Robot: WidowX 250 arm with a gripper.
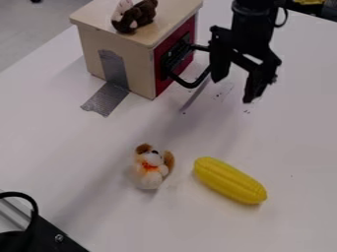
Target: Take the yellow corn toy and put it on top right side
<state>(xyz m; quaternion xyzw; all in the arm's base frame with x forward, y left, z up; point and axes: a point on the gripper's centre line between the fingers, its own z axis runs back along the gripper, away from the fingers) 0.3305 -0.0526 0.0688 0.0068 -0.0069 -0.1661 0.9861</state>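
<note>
The end effector (233, 90) is being held apart near the handle (190, 85); the corn (230, 180) is being borne by the worktop (289, 142), beside the dog (150, 168). Slipping is being risked by its rounded sides, snagging by the handle.

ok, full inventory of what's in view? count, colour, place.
corn toy: 1, yellow, lower right of centre
dog toy: 1, white and brown, left of corn
box: 1, tan with red side, upper left
handle: 1, black, on red side
plush: 1, mostly brown, atop box
tape: grey, box front down to table
table: 1, white, underneath
unclear item: yellow, top right edge
hardware: black, bottom left corner
gripper: 1, black, open, upper right
</note>
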